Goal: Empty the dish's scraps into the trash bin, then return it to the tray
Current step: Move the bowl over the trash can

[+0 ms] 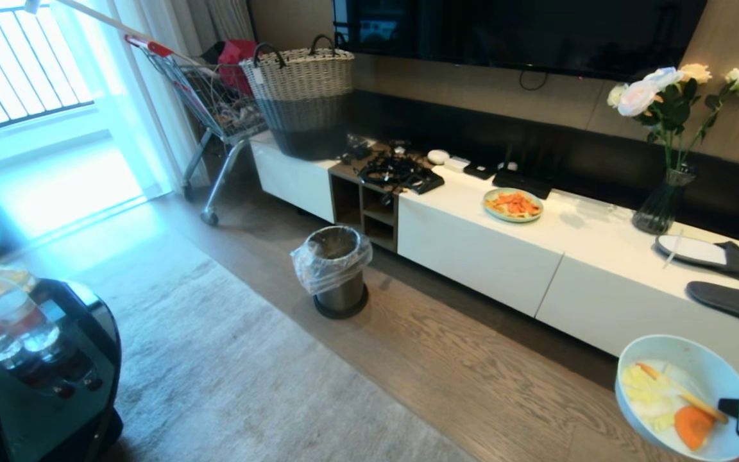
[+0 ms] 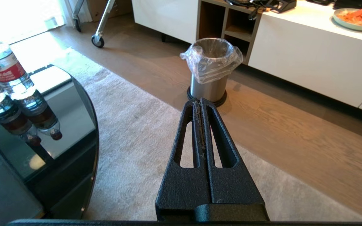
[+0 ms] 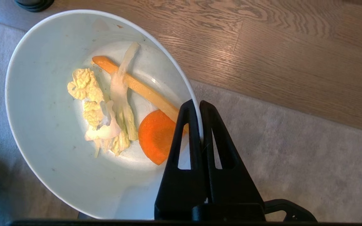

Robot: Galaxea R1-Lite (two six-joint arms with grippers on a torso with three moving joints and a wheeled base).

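My right gripper [image 3: 197,105] is shut on the rim of the dish [image 3: 52,131], a white bowl held in the air over the rug's edge. In the head view the dish [image 1: 696,366] hangs at the lower right with my right gripper [image 1: 729,407] on its near rim. Inside lie the scraps [image 3: 121,106]: pale yellow leaf bits, an orange strip and one orange slice. The trash bin [image 1: 336,269], steel with a clear bag, stands on the wood floor far to the left of the dish. My left gripper [image 2: 199,102] is shut and empty, pointing toward the trash bin [image 2: 211,70]. The tray is out of view.
A long white cabinet [image 1: 472,250] runs behind the bin, bearing a pale-green plate [image 1: 513,205] of orange food, a flower vase [image 1: 664,199], cables and slippers. A woven basket [image 1: 303,96] and a shopping cart [image 1: 215,109] stand at the back. A dark glass table [image 1: 36,359] with water bottles sits at left.
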